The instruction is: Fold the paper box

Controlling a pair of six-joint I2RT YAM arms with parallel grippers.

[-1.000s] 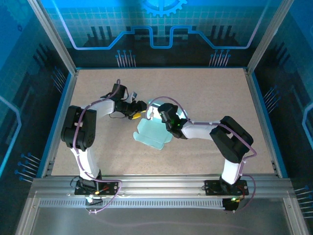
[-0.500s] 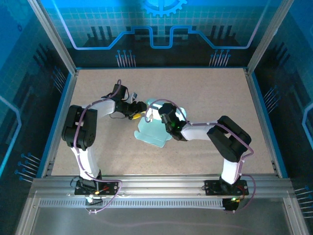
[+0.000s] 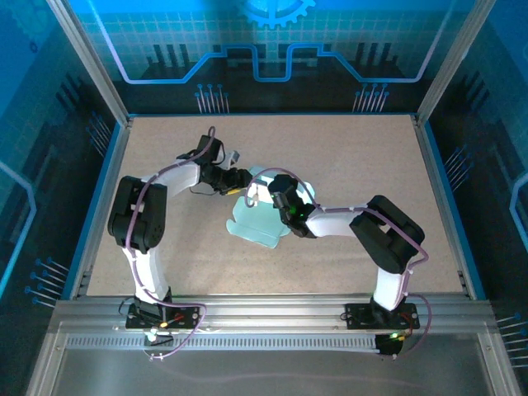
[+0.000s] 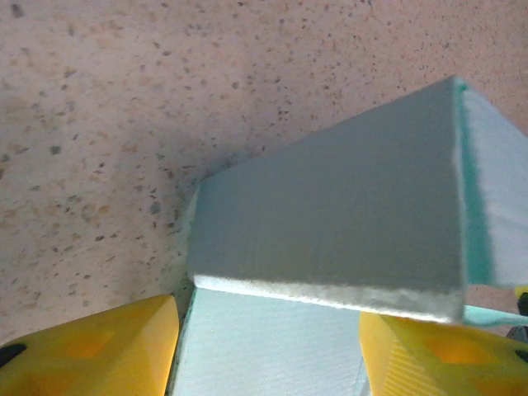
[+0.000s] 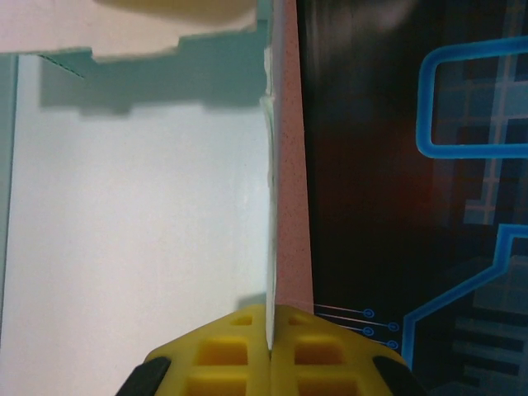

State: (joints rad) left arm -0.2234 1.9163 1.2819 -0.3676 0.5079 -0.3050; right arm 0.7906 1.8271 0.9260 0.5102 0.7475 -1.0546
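The paper box (image 3: 257, 223) is a pale mint die-cut sheet lying mid-table, partly folded up at its far edge. My right gripper (image 3: 275, 192) is shut on a thin upright edge of the card; in the right wrist view the yellow fingers (image 5: 239, 346) pinch that edge (image 5: 268, 247) while the panel (image 5: 140, 214) spreads out to the left. My left gripper (image 3: 244, 183) is at the sheet's far-left corner. Its yellow fingers (image 4: 99, 346) stand wide apart with flat card between them and a raised flap (image 4: 330, 214) just ahead.
The speckled beige table (image 3: 355, 157) is bordered by a blue rim and aluminium posts (image 3: 87, 62). A metal rail (image 3: 264, 309) runs along the near edge by the arm bases. Both arms cross toward the middle, their wrists close together.
The right gripper shifted slightly left along the card a second ago, then held. The left wrist has moved a little farther back and turned, its fingers staying at the sheet's far corner.
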